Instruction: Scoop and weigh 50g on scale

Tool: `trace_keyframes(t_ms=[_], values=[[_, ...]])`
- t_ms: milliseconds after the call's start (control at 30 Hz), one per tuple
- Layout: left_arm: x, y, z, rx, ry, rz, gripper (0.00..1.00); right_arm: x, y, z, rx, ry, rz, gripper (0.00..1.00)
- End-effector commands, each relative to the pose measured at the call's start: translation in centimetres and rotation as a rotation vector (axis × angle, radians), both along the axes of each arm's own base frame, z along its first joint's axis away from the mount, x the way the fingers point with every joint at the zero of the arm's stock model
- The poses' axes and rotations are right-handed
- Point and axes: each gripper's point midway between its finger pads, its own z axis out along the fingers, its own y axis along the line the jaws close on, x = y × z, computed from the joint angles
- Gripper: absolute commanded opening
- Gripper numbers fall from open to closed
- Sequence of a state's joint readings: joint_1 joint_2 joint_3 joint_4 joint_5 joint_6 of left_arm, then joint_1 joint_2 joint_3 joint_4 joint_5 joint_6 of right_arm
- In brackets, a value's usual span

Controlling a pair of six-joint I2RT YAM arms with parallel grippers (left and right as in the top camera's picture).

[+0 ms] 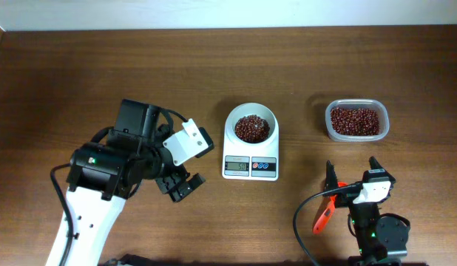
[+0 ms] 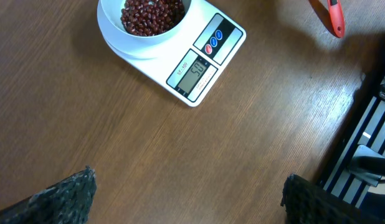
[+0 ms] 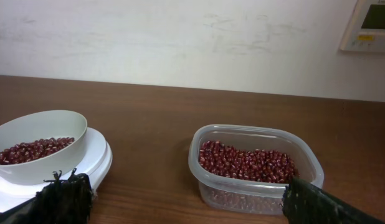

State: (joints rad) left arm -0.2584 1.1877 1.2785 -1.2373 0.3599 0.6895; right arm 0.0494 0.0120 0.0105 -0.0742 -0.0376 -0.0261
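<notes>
The white scale (image 1: 251,167) stands mid-table with its round bowl (image 1: 251,127) holding red beans. In the left wrist view the scale (image 2: 202,62) shows a lit display with digits reading about 50. My left gripper (image 1: 178,182) hovers left of the scale, open and empty, its fingertips (image 2: 68,193) wide apart over bare wood. My right gripper (image 1: 353,168) is open and empty in front of the clear tub of beans (image 1: 356,120). An orange-red scoop (image 1: 322,214) lies on the table beside the right arm. The right wrist view shows the bowl (image 3: 37,146) and the tub (image 3: 251,165).
The white back wall (image 3: 180,37) runs behind the table's far edge, with a wall panel (image 3: 367,25) at the upper right. The right arm's base and cables (image 1: 376,236) sit at the front edge. The scoop's tip (image 2: 332,15) shows in the left wrist view.
</notes>
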Motion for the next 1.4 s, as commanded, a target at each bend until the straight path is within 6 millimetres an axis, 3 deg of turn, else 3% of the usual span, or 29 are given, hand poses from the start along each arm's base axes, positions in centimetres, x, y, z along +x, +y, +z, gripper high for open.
trace_keyframes(t_ms=[0, 1267, 1333, 1367], values=[[0.1, -0.1, 0.5, -0.008, -0.019, -0.012, 0.99, 0.0, -0.1, -0.3, -0.004, 0.006, -0.006, 0.99], [0.1, -0.1, 0.5, -0.008, -0.019, -0.012, 0.99, 0.0, -0.1, -0.2, 0.040, 0.007, -0.013, 0.99], [-0.7, 0.2, 0.1, 0.001, 0.020, -0.011, 0.99, 0.0, -0.1, -0.2, 0.040, 0.007, -0.013, 0.99], [-2.3, 0.6, -0.5, 0.021, 0.094, -0.011, 0.99, 0.0, -0.1, -0.2, 0.040, 0.007, -0.013, 0.99]])
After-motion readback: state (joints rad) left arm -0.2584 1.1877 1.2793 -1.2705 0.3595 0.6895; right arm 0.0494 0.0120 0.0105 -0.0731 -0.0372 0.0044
